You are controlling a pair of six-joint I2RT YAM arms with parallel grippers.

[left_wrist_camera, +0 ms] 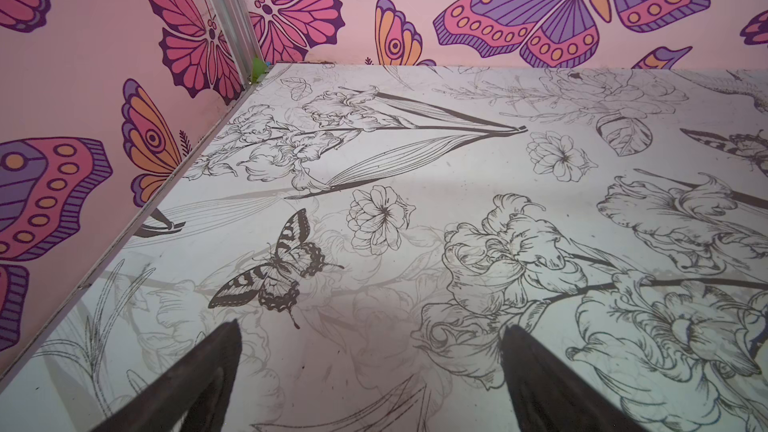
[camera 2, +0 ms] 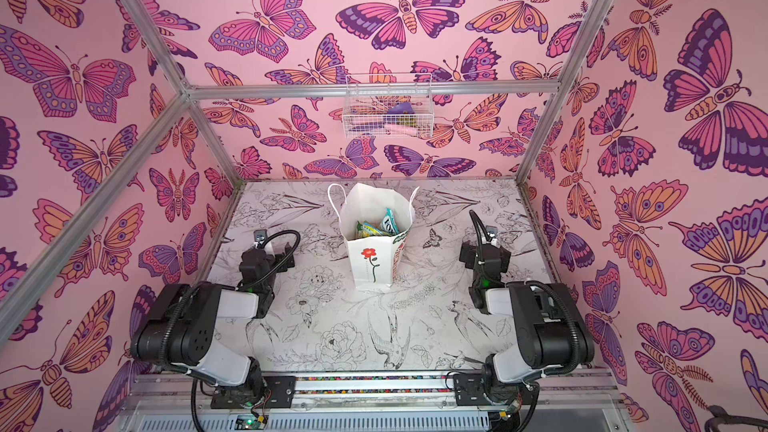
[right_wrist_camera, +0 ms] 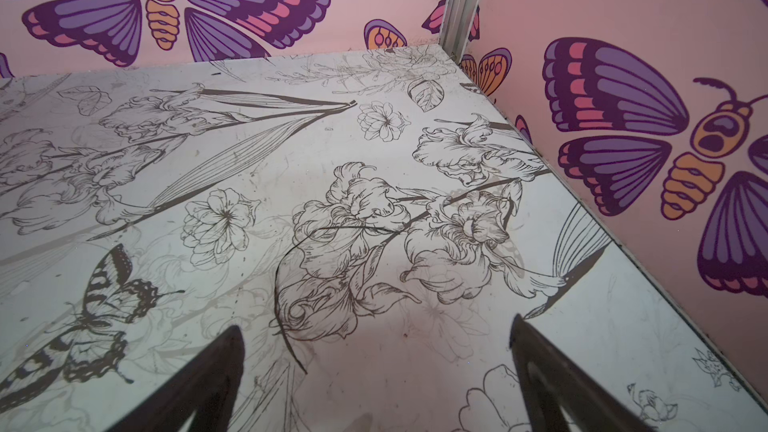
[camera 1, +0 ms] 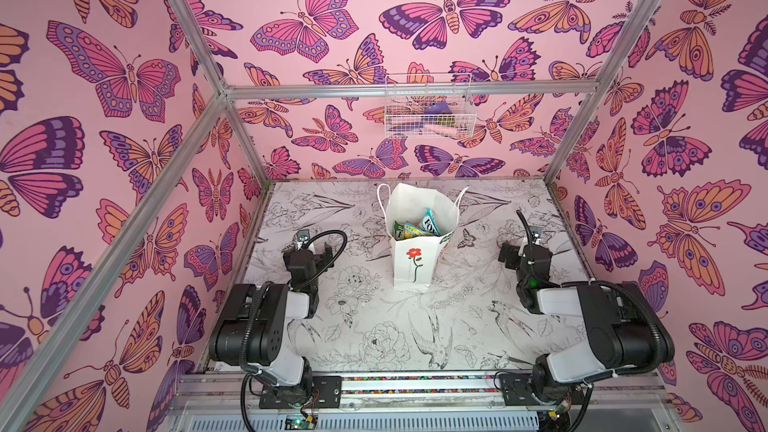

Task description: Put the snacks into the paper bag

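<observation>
A: What's sitting on the table (camera 1: 374,326)?
B: Paper bag (camera 1: 413,263) is standing upright at centre frame in both top views, mouth open, red flower facing the lower edge.
A: Grippers?
B: Left gripper (left_wrist_camera: 372,328) is hovering left of centre, jaws spread wide, holding nothing. Right gripper (right_wrist_camera: 376,326) is hovering right of centre, jaws also apart, empty.
A: Snacks (camera 1: 417,226)?
B: Sitting inside the bag, green-yellow and teal packets showing at the mouth.

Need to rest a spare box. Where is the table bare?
Bare: the wide front patch nearer than the paper bag, and the strips from bag to left gripper and to right gripper. Crowded: only the bag's mouth, with snacks.
</observation>
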